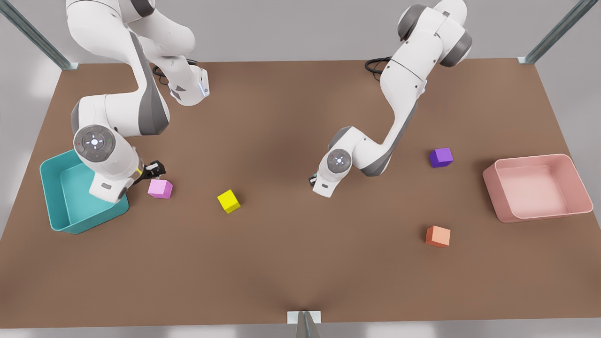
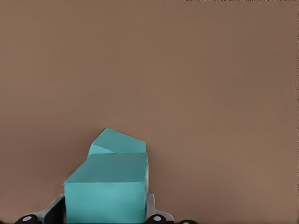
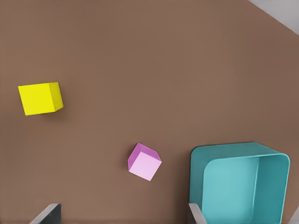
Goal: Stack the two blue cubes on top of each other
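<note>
One blue cube point(image 2: 106, 189) sits between the fingers of my left gripper point(image 2: 105, 212), which is shut on it. The second blue cube point(image 2: 120, 142) lies on the table just beyond and partly behind the held one, turned at an angle; I cannot tell whether they touch. In the front view this left gripper point(image 1: 313, 180) is near the table's middle, mostly hidden under its own hand. My right gripper point(image 1: 154, 169) hangs open at the front view's left, beside the pink cube point(image 1: 160, 188), with nothing between its fingers point(image 3: 46, 214).
A teal bin point(image 1: 56, 197) stands at the front view's left and a pink bin point(image 1: 577, 178) at its right. A yellow cube point(image 1: 228, 201), a purple cube point(image 1: 441, 157) and an orange cube point(image 1: 437, 236) lie scattered on the brown table point(image 1: 281, 272).
</note>
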